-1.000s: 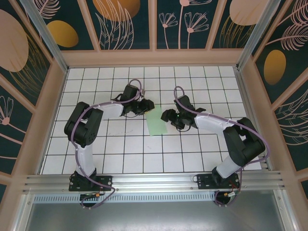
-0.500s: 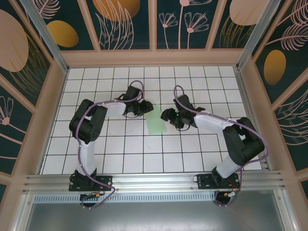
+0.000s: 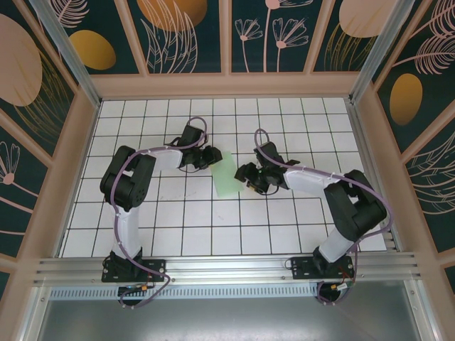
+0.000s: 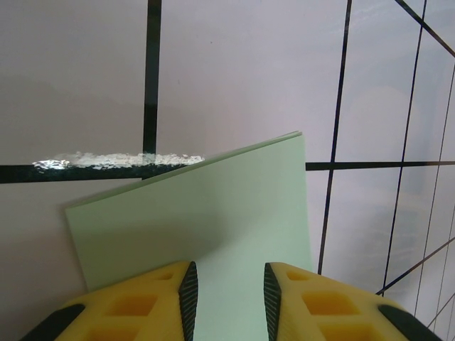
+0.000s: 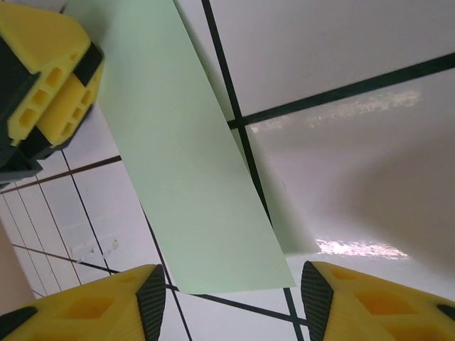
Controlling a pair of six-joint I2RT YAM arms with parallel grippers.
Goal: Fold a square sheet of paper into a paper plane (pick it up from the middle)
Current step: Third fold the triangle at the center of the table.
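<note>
Square sheet of paper (image 3: 225, 176), mint-green, looks doubled over, sits between both grippers, one edge lifted off tiles.
Left gripper (image 4: 229, 280): jaws narrow, small gap; sheet under and ahead of tips.
Right gripper (image 5: 233, 284): jaws part open, sheet edge just ahead.
Best: close right slowly, squarely on edge; left steady.
Count: one sheet, two grippers.

Pale mint-green sheet of paper (image 3: 225, 176) (image 4: 213, 234) (image 5: 192, 163), plain and unmarked, just above the middle of the top view, on the white grid tiles (image 3: 178, 213). Seen there as a narrow slanted strip, longer than wide, upper end leaning left. In the left wrist view, spread across the lower middle, upper edge looking doubled, like two layers. In the right wrist view, running from upper left to lower middle, shadow beside its lower right edge.
</note>
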